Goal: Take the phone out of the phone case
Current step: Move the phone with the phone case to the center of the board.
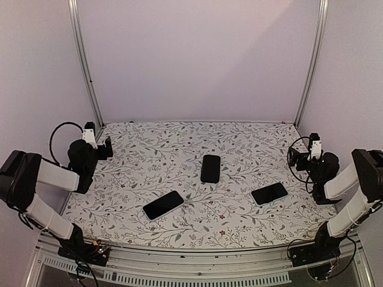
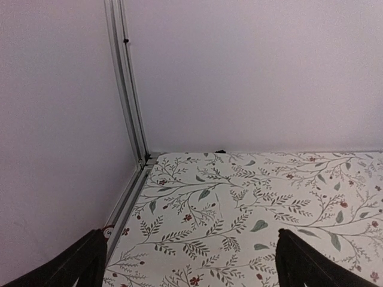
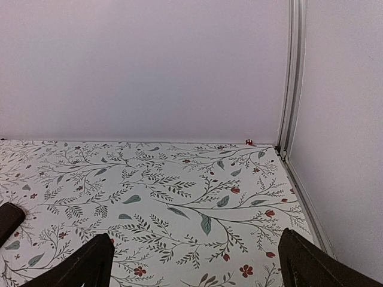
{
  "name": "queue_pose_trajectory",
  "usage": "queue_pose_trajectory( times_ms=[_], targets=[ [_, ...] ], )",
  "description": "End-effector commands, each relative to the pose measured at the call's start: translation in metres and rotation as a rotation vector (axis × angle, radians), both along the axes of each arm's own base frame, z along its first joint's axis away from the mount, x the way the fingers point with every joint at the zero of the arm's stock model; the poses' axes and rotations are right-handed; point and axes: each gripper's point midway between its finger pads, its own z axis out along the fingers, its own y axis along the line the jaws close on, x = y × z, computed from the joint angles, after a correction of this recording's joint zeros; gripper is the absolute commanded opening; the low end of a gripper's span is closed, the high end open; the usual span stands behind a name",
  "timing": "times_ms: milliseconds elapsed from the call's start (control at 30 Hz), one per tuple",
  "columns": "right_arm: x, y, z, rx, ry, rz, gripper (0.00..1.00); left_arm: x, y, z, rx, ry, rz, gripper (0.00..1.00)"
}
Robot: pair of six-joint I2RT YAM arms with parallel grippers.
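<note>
Three black phone-shaped slabs lie flat on the floral table. A matte one (image 1: 210,168) lies at the centre, pointing away from me. A glossy one (image 1: 163,204) lies front left and another glossy one (image 1: 269,194) front right. I cannot tell which one wears the case. My left gripper (image 1: 106,148) is open and empty at the far left, well clear of all three; its view (image 2: 191,266) shows only bare cloth. My right gripper (image 1: 294,156) is open and empty at the right side (image 3: 194,266). A dark rounded end (image 3: 8,220) shows at that view's left edge.
The table cover (image 1: 179,143) is white cloth with a leaf and flower print. Aluminium posts (image 1: 84,66) (image 1: 312,63) stand at the back corners against lilac walls. A metal rail (image 1: 191,276) runs along the near edge. Cables loop at both wrists.
</note>
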Motion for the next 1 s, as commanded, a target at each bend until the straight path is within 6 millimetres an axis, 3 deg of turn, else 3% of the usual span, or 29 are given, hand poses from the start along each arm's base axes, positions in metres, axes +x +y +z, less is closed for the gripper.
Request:
queue_pose_trajectory(
  times_ms=[0,167,233,400,533,700,767,967],
  targets=[
    [0.004,0.001,0.005,-0.007,-0.019,-0.002,0.99,0.016,-0.018,0.021,-0.129,0.112,0.031,0.99],
    [0.003,-0.001,0.006,0.002,-0.020,-0.012,0.99,0.008,-0.069,0.040,-0.203,0.118,-0.142,0.99],
    [0.003,-0.002,0.006,0.002,-0.020,-0.013,0.99,0.002,-0.074,0.041,-0.275,0.131,-0.171,0.99],
    [0.003,-0.003,0.006,0.002,-0.021,-0.024,0.99,-0.007,-0.069,0.034,-0.327,0.233,-0.137,0.99],
    [-0.004,-0.023,0.009,0.049,-0.040,-0.140,0.99,-0.030,-0.034,0.032,-0.413,0.212,0.041,0.99],
    [0.000,-0.033,0.011,0.061,0.002,-0.214,0.99,-0.032,-0.048,0.035,-0.440,0.241,-0.084,0.99],
    [0.007,-0.027,0.018,0.052,0.022,-0.233,0.99,-0.032,-0.063,0.034,-0.424,0.265,-0.124,0.99],
    [0.026,0.024,0.028,-0.119,0.145,-0.244,0.99,-0.036,-0.110,0.033,-0.364,0.316,-0.216,0.99]
  ],
)
